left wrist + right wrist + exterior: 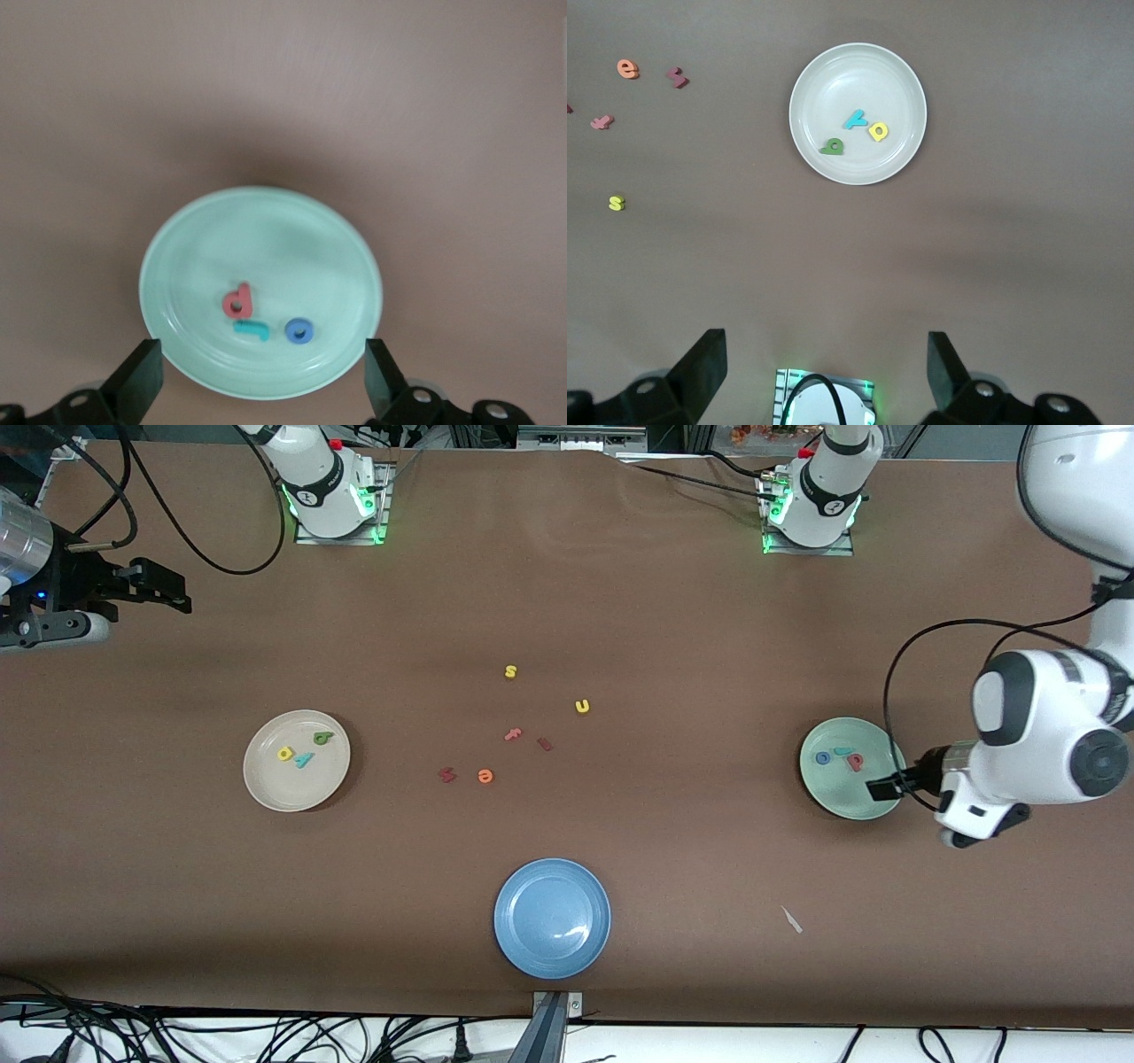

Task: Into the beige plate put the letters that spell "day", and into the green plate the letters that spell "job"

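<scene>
Sorting looks done: day letters (303,750) in beige plate (266,784), job letters (840,758) in green plate (828,795) under left gripper (261,376), right gripper (824,372) parked, both w/ fingers wide, next just retract.

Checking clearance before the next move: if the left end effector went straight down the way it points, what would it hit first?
Most likely the green plate directly below the open left end effector, near the rim on its side of the three letters; depth is unclear.
</scene>
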Controlling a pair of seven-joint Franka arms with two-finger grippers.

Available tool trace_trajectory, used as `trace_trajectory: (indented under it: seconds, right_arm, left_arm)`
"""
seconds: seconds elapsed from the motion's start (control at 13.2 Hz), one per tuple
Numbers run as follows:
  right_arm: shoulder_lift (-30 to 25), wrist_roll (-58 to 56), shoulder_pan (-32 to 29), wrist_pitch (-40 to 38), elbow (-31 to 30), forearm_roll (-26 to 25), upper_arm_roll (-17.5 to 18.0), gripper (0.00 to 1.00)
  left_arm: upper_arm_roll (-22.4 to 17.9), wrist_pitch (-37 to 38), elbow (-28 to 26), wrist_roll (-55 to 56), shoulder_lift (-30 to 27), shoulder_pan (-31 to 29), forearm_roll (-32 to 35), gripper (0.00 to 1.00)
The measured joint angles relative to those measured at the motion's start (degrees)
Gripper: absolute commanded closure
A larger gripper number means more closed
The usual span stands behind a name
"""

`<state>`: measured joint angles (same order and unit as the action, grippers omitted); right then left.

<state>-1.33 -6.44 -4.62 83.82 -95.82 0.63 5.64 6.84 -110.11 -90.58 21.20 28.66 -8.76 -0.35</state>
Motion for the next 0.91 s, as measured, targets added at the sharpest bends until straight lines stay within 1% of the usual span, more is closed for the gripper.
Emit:
trace_trajectory:
  seconds: [0.08, 0.38, 0.53, 0.68, 0.91]
  right_arm:
    - [0.02, 0.00, 0.02, 0.00, 0.00, 0.00, 0.00, 0.01]
    - [0.03, 0.00, 0.10, 0.23, 0.01, 0.00, -0.07, 0.00]
    - [0.04, 0.00, 0.11, 0.30, 0.01, 0.01, -0.21, 0.00]
    - [0.03, -0.01, 0.15, 0.30, 0.01, 0.01, -0.27, 0.00]
    - [0.03, -0.01, 0.36, 0.28, 0.01, 0.01, -0.26, 0.00]
  left_arm:
    - [0.00, 0.62, 1.76, -0.05, -1.20, 0.00, 0.00, 0.00]
    - [0.32, 11.17, 9.30, -1.28, -5.49, 0.16, 0.00, 0.00]
    - [0.63, 13.89, 12.01, -2.45, -6.47, 0.40, 0.00, 0.00]
    - [0.91, 14.43, 12.65, -3.34, -6.53, 0.65, 0.00, 0.00]
    - [1.98, 14.63, 12.60, -7.96, -6.26, 0.66, 0.00, 0.00]
